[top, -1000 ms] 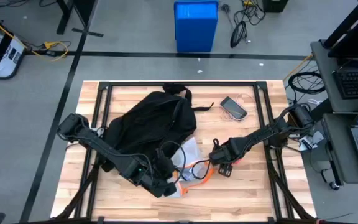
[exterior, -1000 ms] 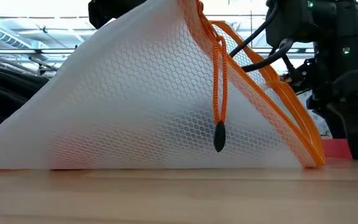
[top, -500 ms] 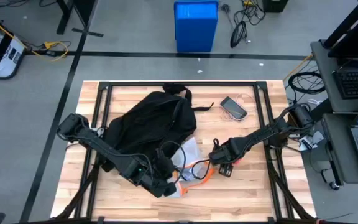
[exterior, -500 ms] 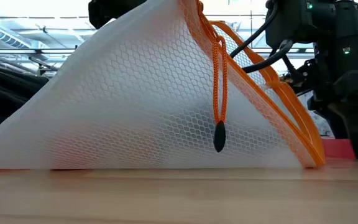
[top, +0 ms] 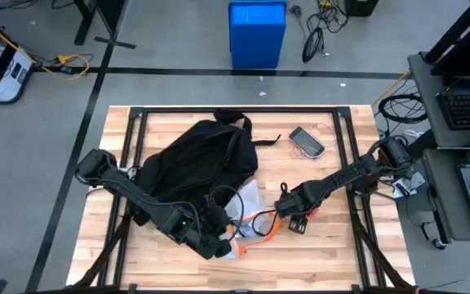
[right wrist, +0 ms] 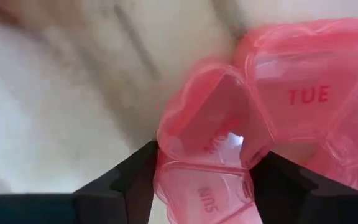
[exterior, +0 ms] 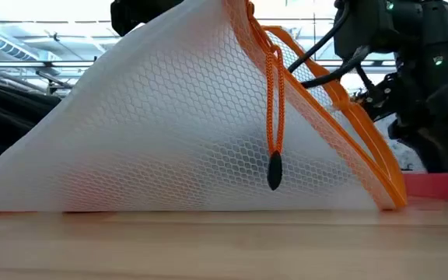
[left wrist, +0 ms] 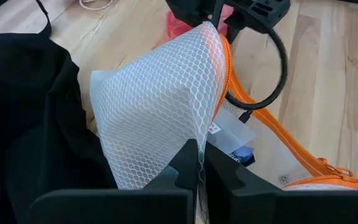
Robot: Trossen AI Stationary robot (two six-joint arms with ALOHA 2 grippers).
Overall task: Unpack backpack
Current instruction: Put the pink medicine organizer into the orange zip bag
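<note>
The large black soft fabric backpack [top: 194,167] is seen lying slumped on the wooden slatted table [top: 333,253], toward its far left part, with the black top handle [top: 233,121] pointing at the far edge. A white mesh pouch with orange zipper trim [exterior: 185,132] is found just beside the backpack's near side, close to the table's near edge, partly lifted into a tent shape. An orange zipper cord with a black tip [exterior: 274,117] hangs down its face.

The left gripper [left wrist: 199,163] is closed tightly on a fold of the mesh pouch, the two dark fingers pressed together with the netting pinched between them. The right gripper [right wrist: 202,163] is set near the middle of the table, beside the pouch's orange rim; its fingers are spread apart on either side of a translucent pink plastic weekly pill box [right wrist: 260,124], whose lobes are marked with day names. Whether the pill box is actually gripped cannot be told; the fingers appear to flank it rather than press it.

A small grey phone-like device [top: 307,140] is left toward the far right part of the table.

The backpack is judged to be limp and fairly light, likely to collapse and fold when pulled; the handle or the stiffer zipper edge would be the surest place to take hold. The mesh pouch is judged soft and light, easily snagged. The pill box is judged rigid, smooth and somewhat slippery.
</note>
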